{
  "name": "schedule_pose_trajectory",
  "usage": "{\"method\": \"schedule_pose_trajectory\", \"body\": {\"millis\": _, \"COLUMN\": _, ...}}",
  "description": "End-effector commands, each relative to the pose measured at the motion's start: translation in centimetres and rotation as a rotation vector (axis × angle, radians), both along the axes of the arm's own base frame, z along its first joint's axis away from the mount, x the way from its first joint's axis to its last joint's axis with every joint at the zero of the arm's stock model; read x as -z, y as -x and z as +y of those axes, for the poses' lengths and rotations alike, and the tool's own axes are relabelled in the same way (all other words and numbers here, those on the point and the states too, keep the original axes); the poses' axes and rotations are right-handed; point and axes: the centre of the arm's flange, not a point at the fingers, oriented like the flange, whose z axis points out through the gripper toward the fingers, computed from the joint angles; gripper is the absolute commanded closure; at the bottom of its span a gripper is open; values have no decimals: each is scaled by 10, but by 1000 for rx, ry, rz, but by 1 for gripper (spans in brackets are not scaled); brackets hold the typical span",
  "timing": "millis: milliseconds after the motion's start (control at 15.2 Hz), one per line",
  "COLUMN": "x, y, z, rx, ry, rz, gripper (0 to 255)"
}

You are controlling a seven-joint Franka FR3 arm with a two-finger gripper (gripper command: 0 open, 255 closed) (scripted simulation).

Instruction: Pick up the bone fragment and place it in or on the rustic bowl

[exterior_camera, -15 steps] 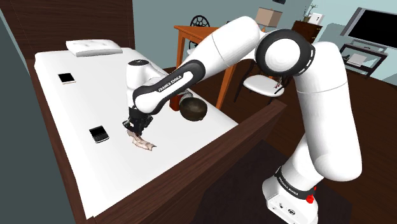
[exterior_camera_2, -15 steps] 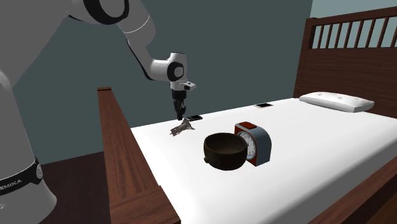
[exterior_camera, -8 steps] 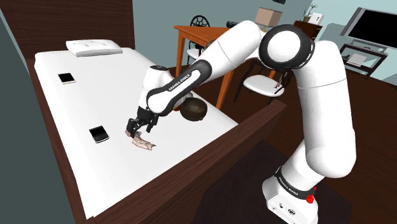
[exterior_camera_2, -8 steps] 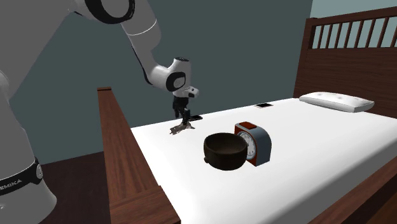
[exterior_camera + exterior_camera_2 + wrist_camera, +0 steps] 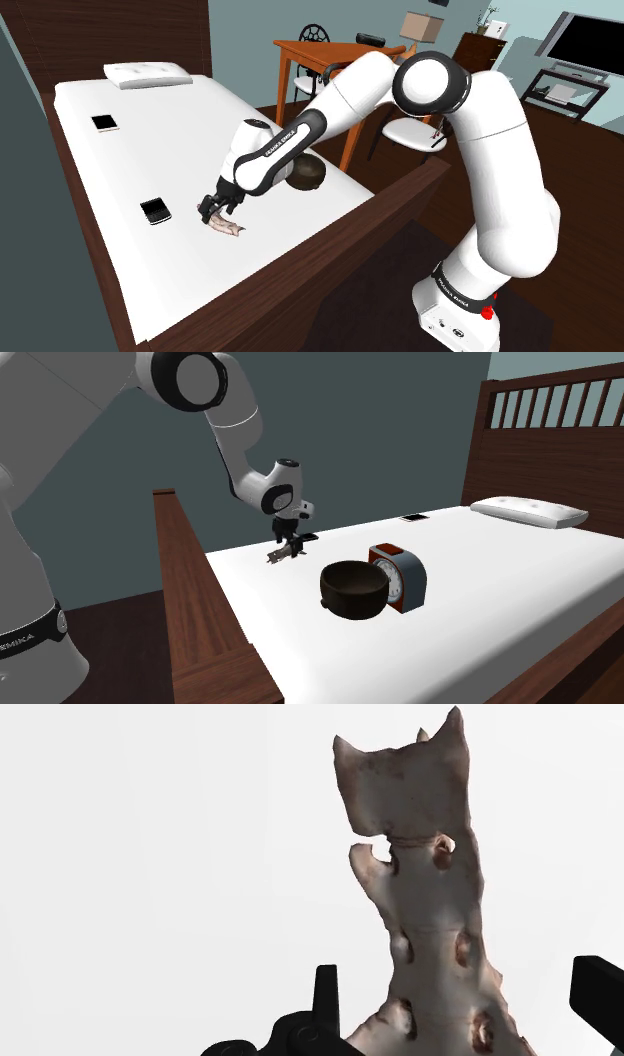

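Bone fragment (image 5: 430,894) is lying flat on the white bed (image 5: 120,170), pale w/ reddish pits, not far from the mattress edge by the dark wood board (image 5: 185,602). Gripper (image 5: 461,992) is low over its far end. The fingers (image 5: 325,996) are spread wide either side and neither touches it afaict, so nothing's grabbed. Dark rustic bowl (image 5: 352,589) sits further along the mattress, well apart from the bone, w/ a red & grey clock (image 5: 404,578) right behind it. Black phone (image 5: 155,210) is just beside the gripper.
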Motion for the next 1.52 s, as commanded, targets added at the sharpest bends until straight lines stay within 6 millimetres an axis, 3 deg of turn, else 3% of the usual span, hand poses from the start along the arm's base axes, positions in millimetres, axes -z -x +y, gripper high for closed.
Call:
{"method": "schedule_pose_trajectory", "body": {"millis": 0, "x": 5, "y": -1, "z": 0, "rx": -1, "ry": 0, "rz": -1, "gripper": 0}}
{"method": "schedule_pose_trajectory", "body": {"millis": 396, "x": 5, "y": -1, "z": 0, "rx": -1, "ry": 0, "rz": -1, "gripper": 0}}
{"method": "schedule_pose_trajectory", "body": {"millis": 462, "x": 5, "y": -1, "z": 0, "rx": -1, "ry": 0, "rz": -1, "gripper": 255}}
{"method": "schedule_pose_trajectory", "body": {"millis": 1056, "x": 5, "y": -1, "z": 0, "rx": -1, "ry": 0, "rz": -1, "gripper": 255}}
{"method": "schedule_pose_trajectory", "body": {"millis": 1452, "x": -27, "y": -1, "z": 0, "rx": -1, "ry": 0, "rz": -1, "gripper": 255}}
